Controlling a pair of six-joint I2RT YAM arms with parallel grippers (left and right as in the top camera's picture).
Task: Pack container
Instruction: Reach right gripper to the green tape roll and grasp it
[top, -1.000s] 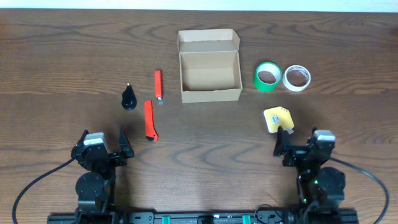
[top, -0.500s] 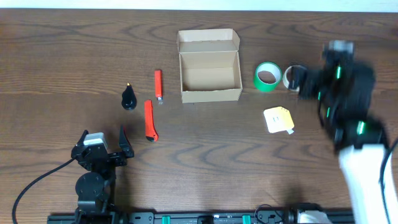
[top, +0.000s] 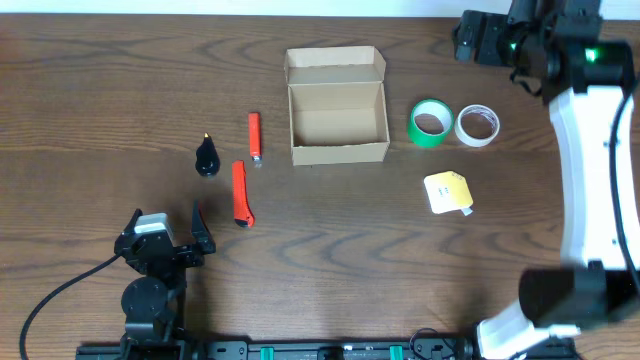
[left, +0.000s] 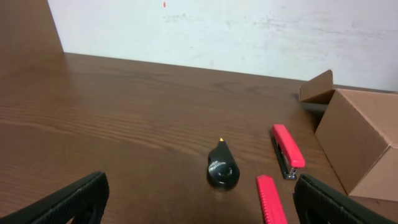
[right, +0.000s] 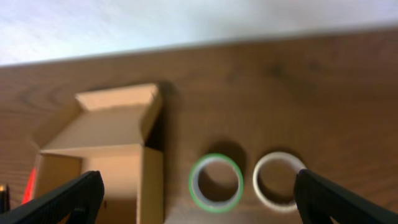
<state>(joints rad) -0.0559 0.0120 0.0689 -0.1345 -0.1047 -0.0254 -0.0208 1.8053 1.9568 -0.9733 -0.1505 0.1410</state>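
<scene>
The container (top: 337, 120) is an open brown cardboard box at the middle back, its flap lid folded away; nothing shows inside. It also shows in the left wrist view (left: 364, 140) and the right wrist view (right: 106, 140). My left gripper (top: 166, 223) rests open and empty at the front left (left: 202, 205). My right gripper (top: 478, 38) is raised high over the back right, open and empty (right: 196, 202), looking down on the box and two tape rolls.
A green tape roll (top: 431, 123) (right: 216, 158) and a white tape roll (top: 476, 125) (right: 280, 155) lie right of the box. A yellow item (top: 447, 192) lies nearer. Left of the box are a red stapler (top: 254, 137) (left: 287, 149), a red cutter (top: 241, 193) (left: 270, 199) and a black cone-shaped object (top: 206, 157) (left: 223, 171).
My right arm has lifted from its rest at the front right and swung up to the back right. The left arm and all objects have not moved.
</scene>
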